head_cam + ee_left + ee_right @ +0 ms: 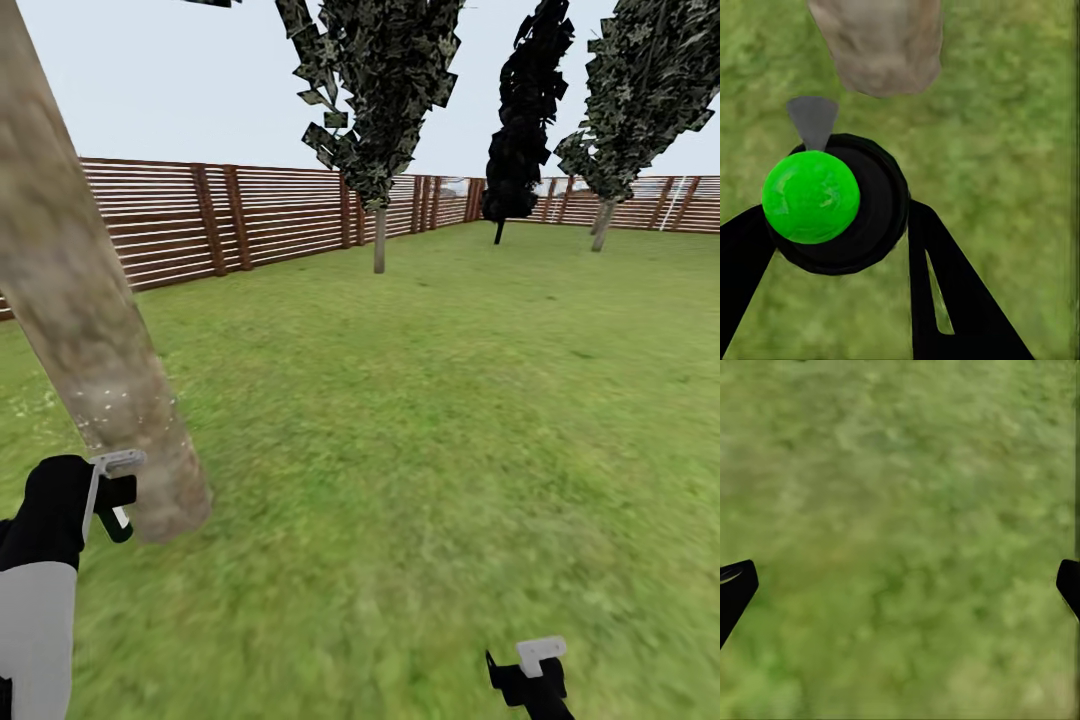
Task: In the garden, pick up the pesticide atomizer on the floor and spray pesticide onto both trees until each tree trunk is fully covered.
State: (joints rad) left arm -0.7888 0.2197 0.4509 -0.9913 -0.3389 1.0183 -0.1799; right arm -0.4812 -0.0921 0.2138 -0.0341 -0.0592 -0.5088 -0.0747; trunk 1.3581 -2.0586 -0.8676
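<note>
Green, mottled grass is seen below the right gripper. Its two black fingertips are held wide apart, with nothing gripped between them

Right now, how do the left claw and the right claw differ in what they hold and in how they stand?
The left claw is shut on the pesticide atomizer, with its green top and grey nozzle facing the near tree trunk; the right claw holds nothing. The left claw's fingers press against the atomizer; the right claw's fingers stand wide apart over bare grass. Both are black.
</note>
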